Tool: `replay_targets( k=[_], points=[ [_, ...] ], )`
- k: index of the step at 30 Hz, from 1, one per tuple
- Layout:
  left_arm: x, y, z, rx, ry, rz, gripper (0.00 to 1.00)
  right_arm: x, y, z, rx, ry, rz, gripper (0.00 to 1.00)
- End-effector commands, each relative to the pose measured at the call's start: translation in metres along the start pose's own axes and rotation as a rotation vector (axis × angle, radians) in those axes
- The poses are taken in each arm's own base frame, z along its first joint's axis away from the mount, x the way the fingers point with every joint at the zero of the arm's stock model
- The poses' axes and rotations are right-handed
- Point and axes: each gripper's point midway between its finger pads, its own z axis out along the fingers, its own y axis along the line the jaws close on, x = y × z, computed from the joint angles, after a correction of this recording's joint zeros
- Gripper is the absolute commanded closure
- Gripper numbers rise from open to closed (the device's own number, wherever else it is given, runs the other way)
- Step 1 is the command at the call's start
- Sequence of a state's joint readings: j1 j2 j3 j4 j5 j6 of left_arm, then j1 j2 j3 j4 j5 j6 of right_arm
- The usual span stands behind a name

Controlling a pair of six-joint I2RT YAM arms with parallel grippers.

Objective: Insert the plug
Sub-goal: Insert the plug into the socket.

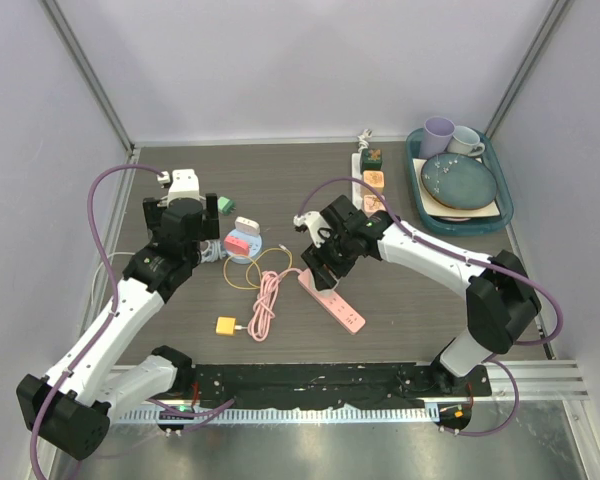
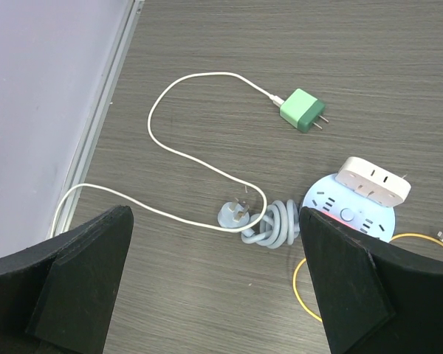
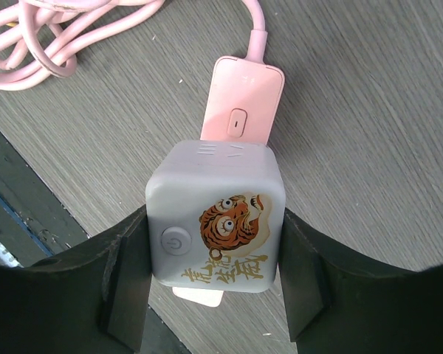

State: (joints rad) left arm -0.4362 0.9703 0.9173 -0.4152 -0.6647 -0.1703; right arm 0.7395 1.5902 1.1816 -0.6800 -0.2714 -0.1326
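From above, the left arm reaches up the left side of the worktop and its head hangs just beside a round blue socket hub. The right arm sweeps in from the right, its head right over the upper end of the pink power strip. That strip lies at a slant in the middle. A coiled pink cable and a loop of yellow cable lie to its left. A tray of dishes sits at the far right corner.

On the left wrist camera, the left fingers are spread as wide as they go, with nothing between them. Below them lie a green charger on a long white cable, a grey plug with knotted cord, and the blue hub with a white adapter on top.

On the right wrist camera, the right fingers are clamped on both sides of the grey cube plug, the one with a tiger picture and a power button on its face. The cube sits directly over the pink strip, just past the strip's switch. Whether its pins are in a socket cannot be told from here.
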Motion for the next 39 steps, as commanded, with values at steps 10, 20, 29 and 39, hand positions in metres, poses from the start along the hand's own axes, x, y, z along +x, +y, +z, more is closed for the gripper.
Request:
replay_targets(
  k=[10, 20, 29, 39],
  points=[
    [-0.012, 0.0, -0.001, 0.008, -0.05, -0.026, 0.0, -0.002, -0.003, 0.001, 0.023, -0.026, -0.007, 0.99],
    [-0.012, 0.0, -0.001, 0.012, -0.048, -0.021, 0.0, 0.006, -0.003, 0.008, 0.02, -0.002, 0.015, 0.99],
    [-0.012, 0.0, -0.001, 0.012, -0.049, -0.022, 0.0, 0.009, -0.002, 0.008, 0.023, -0.004, 0.052, 0.99],
    [-0.011, -0.002, -0.001, 0.018, -0.046, -0.019, 0.0, 0.043, -0.007, 0.016, 0.097, 0.09, 0.076, 0.99]
  ],
)
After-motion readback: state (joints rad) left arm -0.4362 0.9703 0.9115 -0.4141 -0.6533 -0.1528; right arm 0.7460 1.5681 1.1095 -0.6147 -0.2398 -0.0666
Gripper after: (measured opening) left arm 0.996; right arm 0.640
